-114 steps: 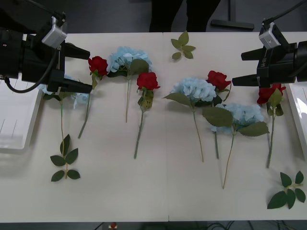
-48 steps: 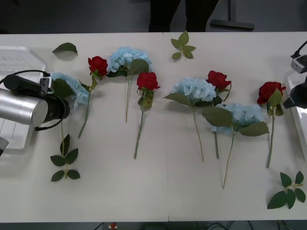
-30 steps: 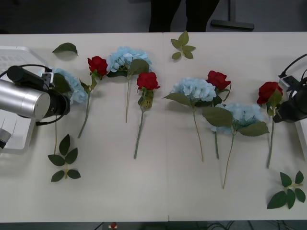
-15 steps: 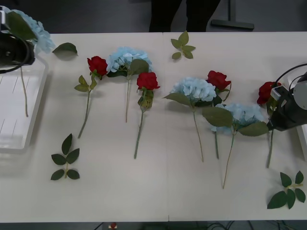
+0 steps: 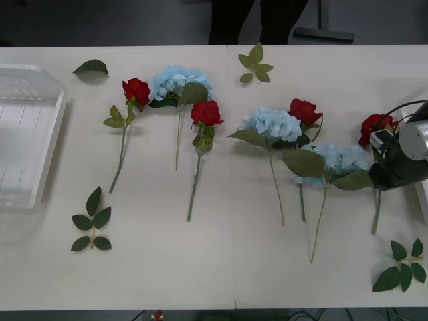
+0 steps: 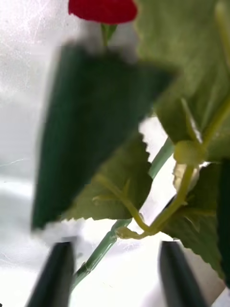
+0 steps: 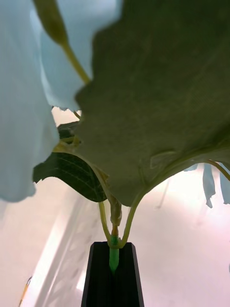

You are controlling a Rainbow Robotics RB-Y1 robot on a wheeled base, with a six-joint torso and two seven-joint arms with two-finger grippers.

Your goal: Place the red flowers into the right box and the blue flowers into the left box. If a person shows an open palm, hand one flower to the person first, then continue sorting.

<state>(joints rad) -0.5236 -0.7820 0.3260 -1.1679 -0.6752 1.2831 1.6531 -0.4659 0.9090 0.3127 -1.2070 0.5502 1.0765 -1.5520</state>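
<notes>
In the left wrist view my left gripper (image 7: pixel 113 273) is shut on the green stem (image 7: pixel 113 256) of a blue flower, whose pale petals (image 7: pixel 24 120) and broad leaf (image 7: pixel 163 96) hang close to the camera. My right gripper (image 5: pixel 386 175) is low over the rightmost red flower (image 5: pixel 372 127). In the right wrist view its fingers (image 6: pixel 56 276) stand open on either side of that rose's stem (image 6: pixel 100 249). Three more red flowers (image 5: pixel 136 90) (image 5: pixel 206 112) (image 5: pixel 304 110) and three blue flowers (image 5: pixel 175 80) (image 5: pixel 271 124) (image 5: pixel 341 159) lie on the table. The left box (image 5: pixel 57 127) sits at the left edge.
Loose leaf sprigs lie at the front left (image 5: pixel 90 224), front right (image 5: pixel 401 267), the far middle (image 5: pixel 254 63) and near the left box (image 5: pixel 91 67). A strip of the right box (image 5: pixel 423 200) shows at the right edge. A person's dark legs (image 5: pixel 257 20) stand beyond the table.
My left arm has carried its blue flower away to the left, out of the front view. My right gripper has come down onto the rightmost rose's stem.
</notes>
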